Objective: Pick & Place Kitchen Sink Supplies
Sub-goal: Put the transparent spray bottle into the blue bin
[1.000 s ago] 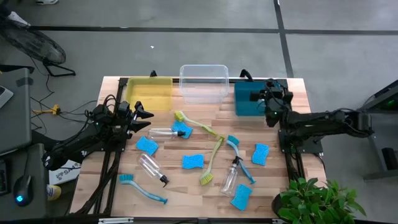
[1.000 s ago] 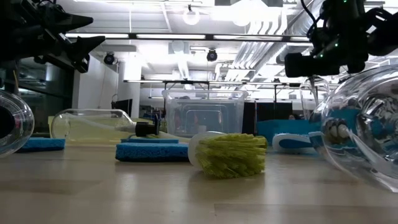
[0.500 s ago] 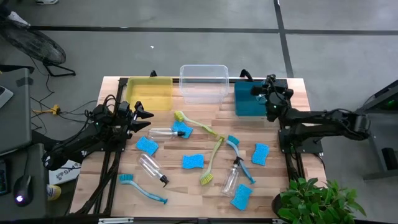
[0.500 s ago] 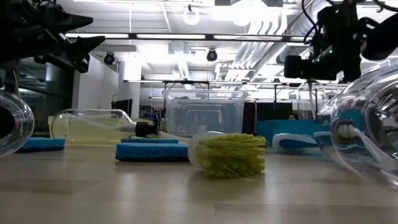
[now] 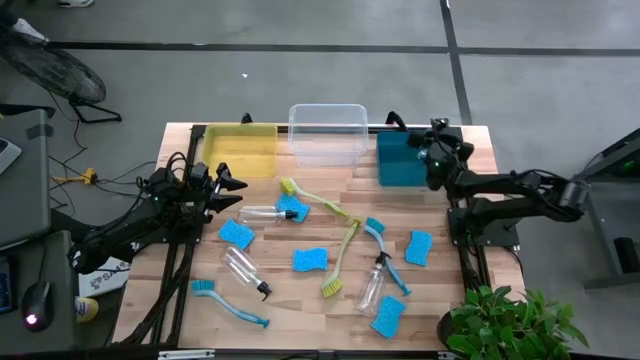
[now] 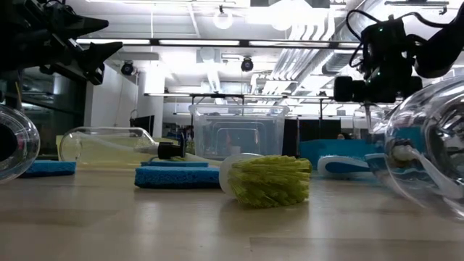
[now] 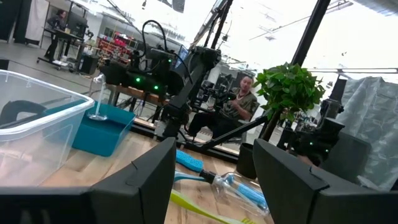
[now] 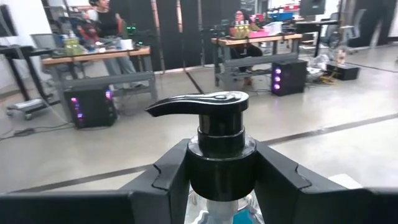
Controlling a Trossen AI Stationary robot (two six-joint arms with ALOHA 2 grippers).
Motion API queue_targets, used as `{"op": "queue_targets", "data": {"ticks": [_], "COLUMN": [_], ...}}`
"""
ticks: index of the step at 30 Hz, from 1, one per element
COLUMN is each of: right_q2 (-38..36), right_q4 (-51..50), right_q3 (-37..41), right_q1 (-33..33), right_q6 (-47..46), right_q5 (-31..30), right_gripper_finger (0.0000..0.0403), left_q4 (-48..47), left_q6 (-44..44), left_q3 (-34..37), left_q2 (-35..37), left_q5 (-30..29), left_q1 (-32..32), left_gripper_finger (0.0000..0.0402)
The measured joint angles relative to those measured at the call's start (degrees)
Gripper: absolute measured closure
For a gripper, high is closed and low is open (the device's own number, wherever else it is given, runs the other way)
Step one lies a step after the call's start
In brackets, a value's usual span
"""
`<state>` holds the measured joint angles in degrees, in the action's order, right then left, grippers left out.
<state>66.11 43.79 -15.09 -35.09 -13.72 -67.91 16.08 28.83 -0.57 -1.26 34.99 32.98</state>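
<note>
Several blue sponges, blue and yellow-green dish brushes and clear spray bottles lie scattered on the wooden table. My right gripper hovers at the teal bin's right edge, shut on another clear bottle with a black pump nozzle. In the left wrist view this bottle hangs above the teal bin. My left gripper is open and holds nothing, in the air near the table's left side, beside a lying bottle. My right gripper pinches the bottle's black neck collar, just under the pump nozzle, between its two fingers, one on either side. The bottle is lifted clear and hangs upright below the fingers, over the teal bin.
A yellow bin, a clear bin and the teal bin stand in a row along the far edge. A potted plant stands off the near right corner. People sit at desks in the room beyond.
My right gripper has carried the bottle a little toward the table's far edge, staying by the teal bin, still shut on it. The supplies on the table lie as before.
</note>
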Motion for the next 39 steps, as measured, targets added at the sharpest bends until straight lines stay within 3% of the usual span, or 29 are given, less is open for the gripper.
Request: {"op": "queue_targets", "data": {"ticks": [10,29,39], "right_q2": [0.74,0.70,0.67], "right_q4": [-0.24,-1.47,-1.45], "right_q3": [0.00,0.04,0.04], "right_q1": [-4.79,-11.15,-11.15], "right_q6": [-1.04,1.50,5.37], "right_q5": [-0.41,12.61,11.98], "right_gripper_finger": [0.0266,0.0242,0.0201], "left_q4": [0.01,0.00,0.00], "left_q6": [-0.01,0.00,0.01], "left_q3": [0.00,0.00,0.02], "left_q2": [0.00,0.00,0.00], "left_q5": [-0.01,-0.01,-0.01], "left_q1": [-0.01,0.00,-0.01], "left_gripper_finger": [0.0192,0.0192,0.0192]}}
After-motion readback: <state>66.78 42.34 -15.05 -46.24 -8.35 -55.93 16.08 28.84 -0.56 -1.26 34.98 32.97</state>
